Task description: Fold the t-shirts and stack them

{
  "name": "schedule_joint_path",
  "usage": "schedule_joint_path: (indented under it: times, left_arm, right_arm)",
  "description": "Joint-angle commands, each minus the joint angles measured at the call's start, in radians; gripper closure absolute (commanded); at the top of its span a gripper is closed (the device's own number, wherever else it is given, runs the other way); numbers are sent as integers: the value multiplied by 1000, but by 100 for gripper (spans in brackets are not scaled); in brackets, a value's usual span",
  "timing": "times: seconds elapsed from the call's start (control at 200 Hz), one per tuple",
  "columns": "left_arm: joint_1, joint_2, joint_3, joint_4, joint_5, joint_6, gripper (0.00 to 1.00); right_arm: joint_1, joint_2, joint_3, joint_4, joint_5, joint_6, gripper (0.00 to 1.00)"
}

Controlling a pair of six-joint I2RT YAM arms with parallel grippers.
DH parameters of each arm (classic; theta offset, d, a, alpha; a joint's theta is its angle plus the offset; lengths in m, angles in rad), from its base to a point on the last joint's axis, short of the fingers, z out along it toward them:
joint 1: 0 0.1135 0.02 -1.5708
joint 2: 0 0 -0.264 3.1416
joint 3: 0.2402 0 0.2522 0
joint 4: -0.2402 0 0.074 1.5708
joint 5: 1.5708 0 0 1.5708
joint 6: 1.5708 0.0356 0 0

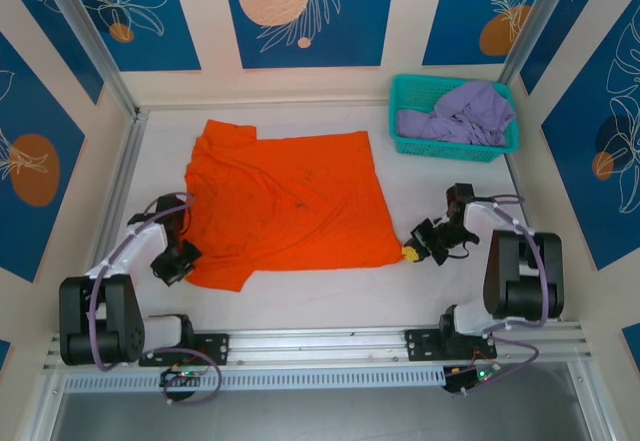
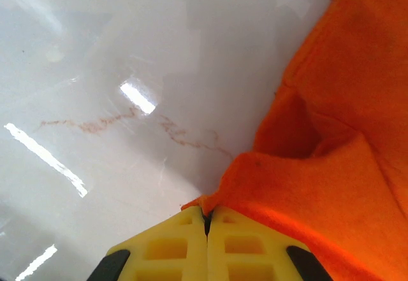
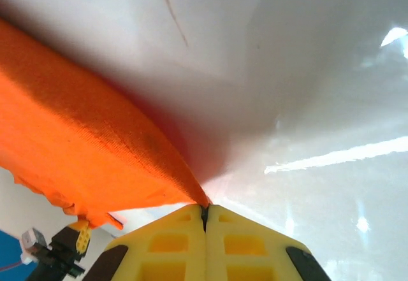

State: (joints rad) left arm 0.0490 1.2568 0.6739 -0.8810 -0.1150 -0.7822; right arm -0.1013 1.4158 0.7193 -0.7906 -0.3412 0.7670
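Slippage worries me: my left gripper [image 2: 207,217] and right gripper [image 3: 205,212], both clamped, hold only slivers of the orange t-shirt [image 1: 290,201]. Uneven lifting would skew the fold

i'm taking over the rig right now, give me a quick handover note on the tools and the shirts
Left tool: shut on the near left edge of the orange t-shirt.
Right tool: shut on its near right corner.
The orange t-shirt lies spread out on the table, not yet folded. The lavender t-shirt is crumpled in the teal basket at the far right.
Done: orange shirt laid out and gripped at both near corners.
Left: fold it, take out and fold the lavender one, stack both.
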Motion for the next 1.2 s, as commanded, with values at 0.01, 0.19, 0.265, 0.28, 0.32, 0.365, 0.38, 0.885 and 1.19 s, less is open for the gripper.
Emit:
schedule_joint_path:
  times: [0.01,0.19,0.265,0.28,0.32,0.365,0.38,0.885,1.19]
  left_arm:
    - [-30,-60,55,-125,-11,-13,100]
    - [-93,-176,104,-203,-18,-112,100]
    - [-125,-209,159,-258,-59,-146,100]
    - [-128,-212,172,-268,-66,-151,100]
    - [-135,-209,205,-295,-80,-153,100]
    - [-137,-197,244,-331,-95,-154,100]
    - [-137,-191,259,-342,-99,-154,100]
    - [-160,304,773,-403,-31,-4,100]
    - [-166,628,1030,-452,-110,98,100]
  right_arm:
    - [-28,-146,-22,-140,101,94,100]
    - [-20,-252,-2,-218,146,124,100]
    - [-3,-248,27,-226,168,118,100]
    - [1,-248,35,-227,174,117,100]
    - [14,-241,58,-233,193,117,100]
    - [33,-229,89,-239,217,120,100]
    - [42,-225,98,-239,223,121,100]
    - [193,153,468,-219,355,75,100]
    - [195,417,683,-223,368,50,100]
